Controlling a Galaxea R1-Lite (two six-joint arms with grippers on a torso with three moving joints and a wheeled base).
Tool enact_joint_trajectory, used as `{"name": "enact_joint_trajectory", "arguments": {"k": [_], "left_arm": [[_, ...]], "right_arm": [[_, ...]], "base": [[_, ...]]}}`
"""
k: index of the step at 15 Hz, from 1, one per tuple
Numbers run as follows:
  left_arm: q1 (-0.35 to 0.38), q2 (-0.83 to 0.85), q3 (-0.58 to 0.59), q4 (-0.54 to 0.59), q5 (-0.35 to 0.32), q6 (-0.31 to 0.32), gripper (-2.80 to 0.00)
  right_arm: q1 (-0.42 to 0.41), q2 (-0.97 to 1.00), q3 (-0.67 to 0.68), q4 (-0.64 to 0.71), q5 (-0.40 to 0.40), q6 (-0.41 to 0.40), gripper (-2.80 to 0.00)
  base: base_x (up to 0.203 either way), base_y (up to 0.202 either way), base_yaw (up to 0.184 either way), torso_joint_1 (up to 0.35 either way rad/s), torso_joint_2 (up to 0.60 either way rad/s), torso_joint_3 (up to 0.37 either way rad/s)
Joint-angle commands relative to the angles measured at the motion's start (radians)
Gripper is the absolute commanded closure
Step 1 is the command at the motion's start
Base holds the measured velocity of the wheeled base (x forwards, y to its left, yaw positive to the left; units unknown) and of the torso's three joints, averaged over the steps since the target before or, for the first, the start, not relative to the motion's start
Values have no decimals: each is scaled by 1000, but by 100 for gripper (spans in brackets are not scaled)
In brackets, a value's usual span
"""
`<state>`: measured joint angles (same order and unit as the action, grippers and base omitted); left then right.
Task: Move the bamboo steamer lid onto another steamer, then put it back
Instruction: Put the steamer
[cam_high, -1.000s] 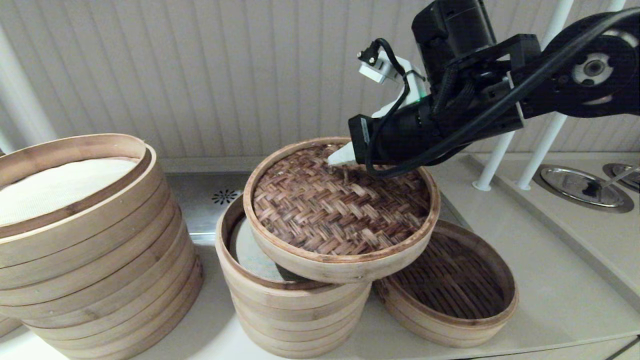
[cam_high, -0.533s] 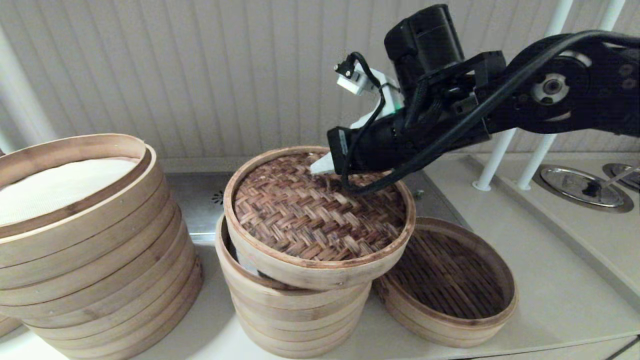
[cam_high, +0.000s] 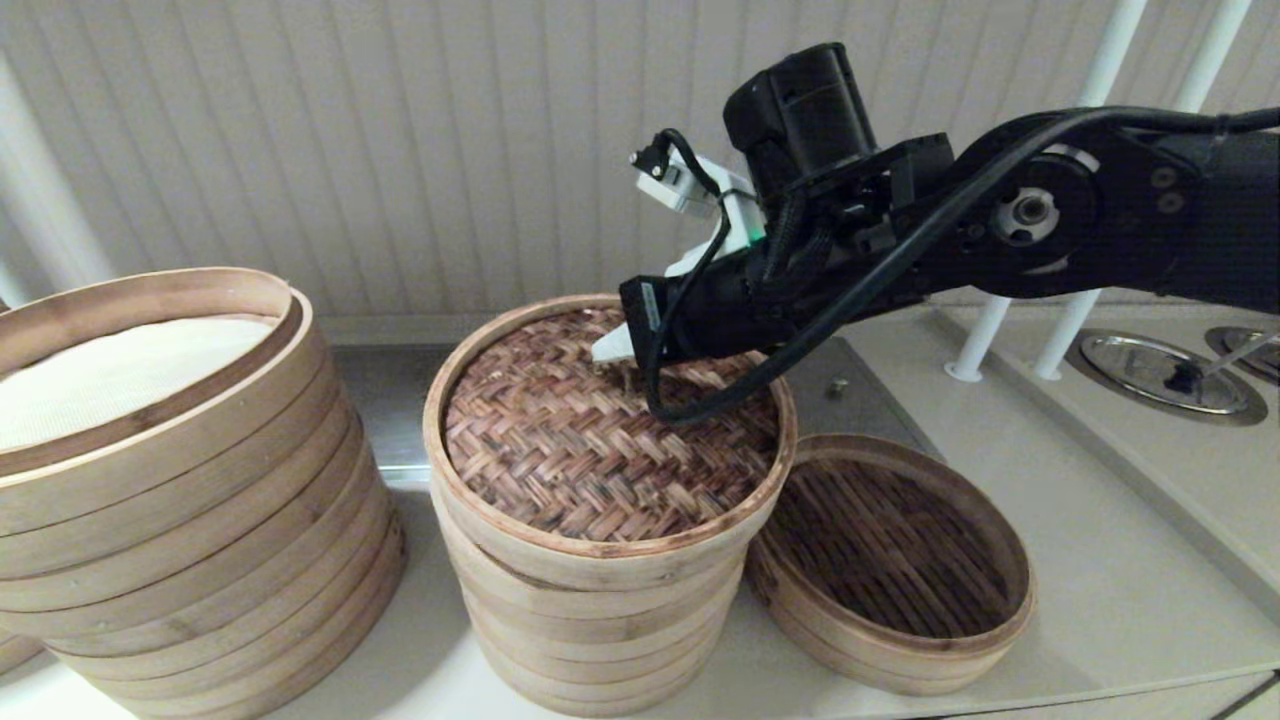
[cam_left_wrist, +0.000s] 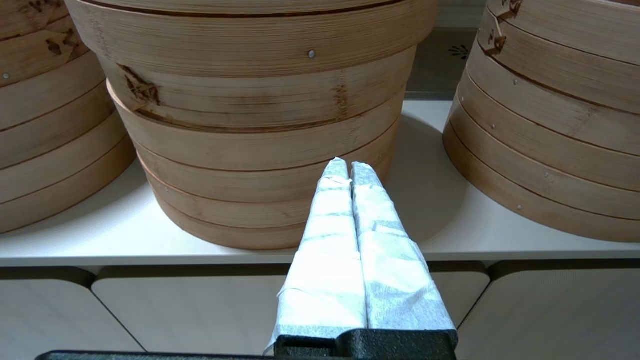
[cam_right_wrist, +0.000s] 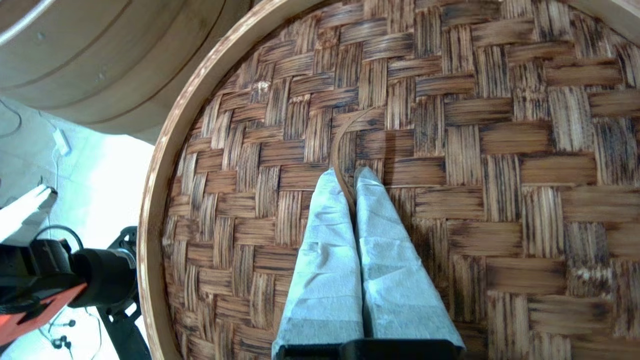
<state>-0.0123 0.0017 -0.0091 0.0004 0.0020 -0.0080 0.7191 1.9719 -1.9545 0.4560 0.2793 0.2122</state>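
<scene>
The right gripper's (cam_right_wrist: 347, 175) fingers (cam_right_wrist: 325, 250) pinch the thin loop handle (cam_right_wrist: 345, 135) atop the bamboo steamer lid (cam_high: 610, 440), seemingly light and stiff, capping another steamer (cam_high: 590, 620); left gripper (cam_left_wrist: 348, 167) closed, idle.

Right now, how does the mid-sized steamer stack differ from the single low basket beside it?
The mid-sized stack is several bamboo rings tall; the low basket is a single shallow ring. The stack is covered by the woven lid, which the right end effector holds by its thin handle; the basket is open, showing its dark slatted floor. Both are round pale bamboo on the same counter.
</scene>
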Motion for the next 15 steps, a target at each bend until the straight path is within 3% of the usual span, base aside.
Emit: {"name": "enact_joint_trajectory", "arguments": {"k": [1, 15], "left_arm": [[0, 0, 0, 1, 1, 0, 0], [0, 0, 0, 0, 1, -1, 0]], "right_arm": [[2, 15, 0, 0, 4, 1, 0], [-1, 83, -7, -79, 3, -36, 0]], "base": [[0, 0, 0, 0, 0, 0], [0, 0, 0, 0, 0, 0]]}}
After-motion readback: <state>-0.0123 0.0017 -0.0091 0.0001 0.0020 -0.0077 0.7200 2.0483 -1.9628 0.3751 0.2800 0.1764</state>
